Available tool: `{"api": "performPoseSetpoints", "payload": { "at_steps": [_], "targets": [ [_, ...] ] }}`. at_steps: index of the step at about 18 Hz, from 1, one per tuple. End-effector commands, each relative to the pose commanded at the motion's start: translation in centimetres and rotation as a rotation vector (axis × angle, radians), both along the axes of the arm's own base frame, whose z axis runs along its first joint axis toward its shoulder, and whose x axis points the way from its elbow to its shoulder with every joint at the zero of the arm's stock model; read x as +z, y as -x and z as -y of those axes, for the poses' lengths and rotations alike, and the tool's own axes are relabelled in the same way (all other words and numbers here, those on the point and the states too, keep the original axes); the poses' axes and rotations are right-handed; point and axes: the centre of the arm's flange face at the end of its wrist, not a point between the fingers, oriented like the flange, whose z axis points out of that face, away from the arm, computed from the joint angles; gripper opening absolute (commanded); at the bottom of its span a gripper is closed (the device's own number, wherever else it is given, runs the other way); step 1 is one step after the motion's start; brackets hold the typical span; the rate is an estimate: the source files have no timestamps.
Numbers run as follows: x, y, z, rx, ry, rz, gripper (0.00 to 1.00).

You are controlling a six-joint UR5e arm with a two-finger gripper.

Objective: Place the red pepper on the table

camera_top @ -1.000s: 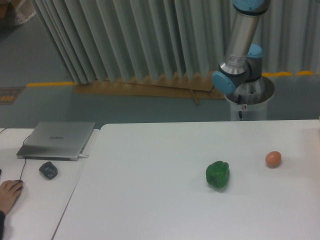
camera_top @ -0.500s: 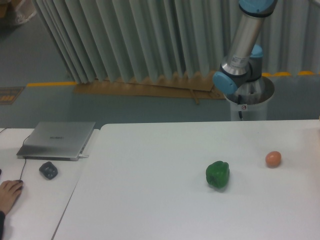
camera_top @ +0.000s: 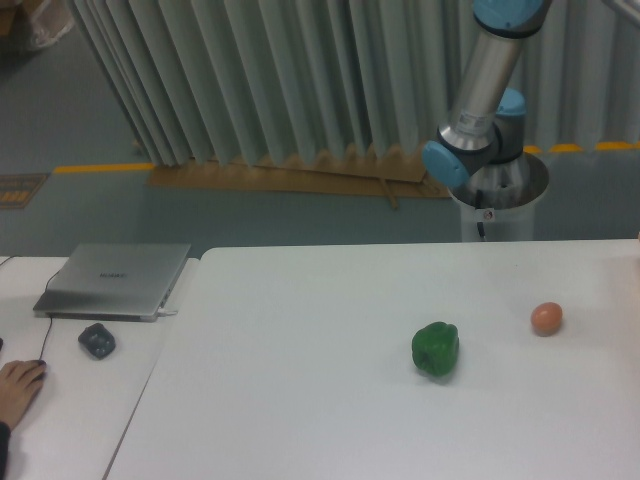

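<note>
The red pepper is out of view. My gripper is out of view too; only the arm's silver link and blue joints (camera_top: 478,110) show at the upper right, rising out of the frame's top. The large white table (camera_top: 300,400) fills the lower part of the view. On it lie a green bell pepper (camera_top: 435,349) right of centre and a small orange-pink egg-like ball (camera_top: 546,318) further right.
A narrower white desk (camera_top: 60,400) stands at the left with a closed silver laptop (camera_top: 115,280), a dark mouse (camera_top: 97,341) and a person's hand (camera_top: 18,385). The arm's round base (camera_top: 497,200) stands behind the table's far edge. A pleated curtain hangs behind.
The arm's upper link has tilted and shifted slightly at the top right. The green pepper and the ball have not moved.
</note>
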Motion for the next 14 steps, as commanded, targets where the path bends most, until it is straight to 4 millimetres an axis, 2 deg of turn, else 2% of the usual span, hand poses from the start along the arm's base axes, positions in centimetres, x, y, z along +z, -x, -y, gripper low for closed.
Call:
{"api": "performPoseSetpoints", "payload": {
  "at_steps": [7, 11, 14],
  "targets": [
    [-0.4, -0.3, 2.0, 0.004, 0.009, 0.014, 1.0],
    [-2.2, -1.4, 2.1, -0.028, 0.017, 0.054, 1.0],
    [-2.0, -2.0, 1.9, -0.025, 0.019, 0.053, 1.0]
  ]
}}
